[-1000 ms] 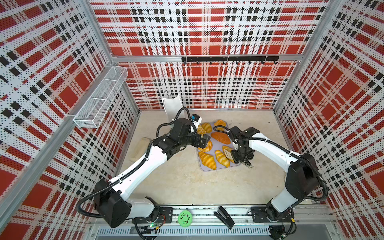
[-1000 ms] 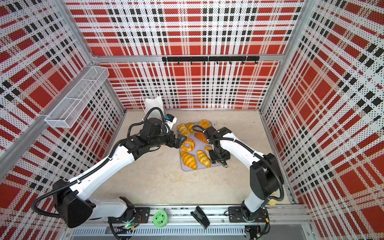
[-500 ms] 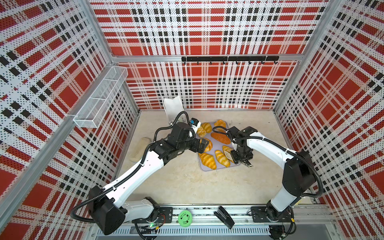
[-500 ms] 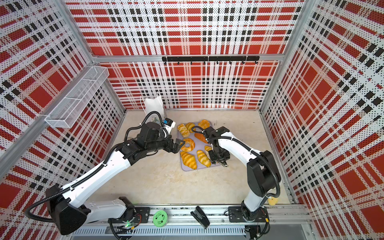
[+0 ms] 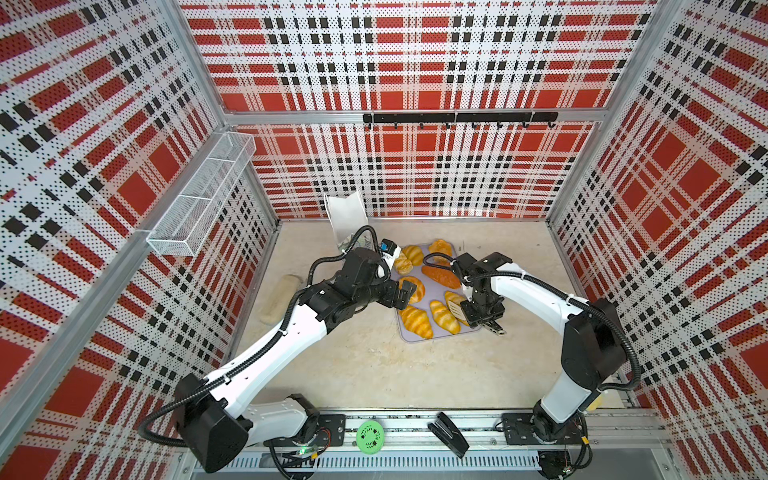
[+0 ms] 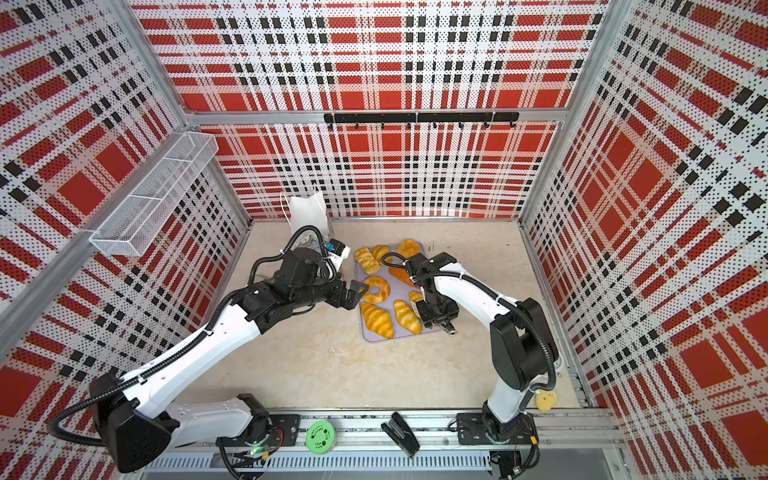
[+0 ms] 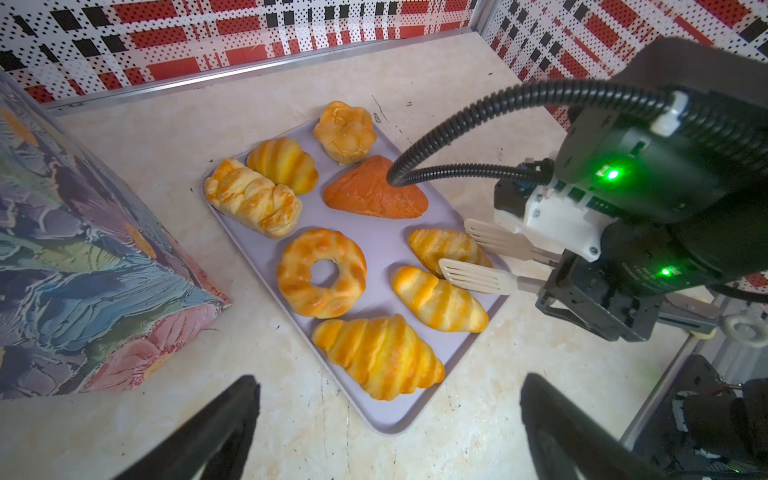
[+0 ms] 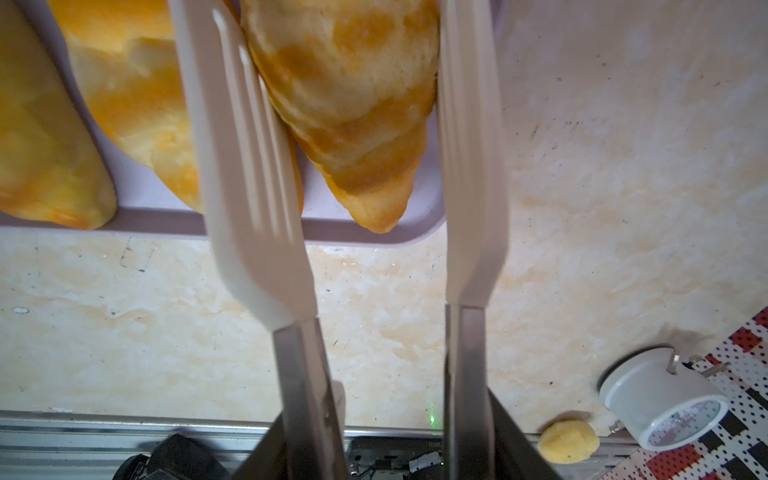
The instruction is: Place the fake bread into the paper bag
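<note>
Several glossy golden pieces of fake bread lie on a lilac tray mid-table. The paper bag stands behind the tray to the left, its floral side filling the edge of the left wrist view. My right gripper is shut on a pair of white-bladed tongs. Their two blades lie on either side of a small croissant at the tray's right edge, close against it. My left gripper hangs open over the table at the tray's left side, next to the ring doughnut, with nothing between its fingers.
A pale beige oblong block lies by the left wall. A wire basket hangs on that wall. A green disc and a black stapler sit on the front rail. A pale-yellow lump and a white timer lie front right.
My left gripper has drifted a little toward the front, away from the bag. The tongs' blades have drawn closer together round the small croissant. The right arm has hardly moved.
</note>
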Motion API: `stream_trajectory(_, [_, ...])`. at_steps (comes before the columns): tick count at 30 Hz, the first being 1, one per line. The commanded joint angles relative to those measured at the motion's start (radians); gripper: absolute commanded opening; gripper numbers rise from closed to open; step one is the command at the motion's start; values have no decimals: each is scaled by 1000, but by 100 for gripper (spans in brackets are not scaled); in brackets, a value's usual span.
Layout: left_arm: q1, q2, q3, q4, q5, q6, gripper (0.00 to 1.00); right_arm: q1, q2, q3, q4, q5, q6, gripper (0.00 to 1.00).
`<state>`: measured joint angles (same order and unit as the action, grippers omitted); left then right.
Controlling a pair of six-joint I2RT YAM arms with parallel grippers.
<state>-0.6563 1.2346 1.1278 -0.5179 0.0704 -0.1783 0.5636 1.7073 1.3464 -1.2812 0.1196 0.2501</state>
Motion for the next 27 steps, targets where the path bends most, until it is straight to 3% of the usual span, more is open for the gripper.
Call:
stream_trajectory(1, [-6, -33, 5, -23, -20, 8, 99, 6, 1, 33, -27, 14, -14, 48])
stream_trajectory(8, [-9, -59, -2, -27, -35, 11, 99, -12, -33, 31, -6, -1, -15, 40])
stream_trajectory(27, [-2, -93, 30, -54, -89, 23, 99, -71, -170, 68, 12, -11, -29, 38])
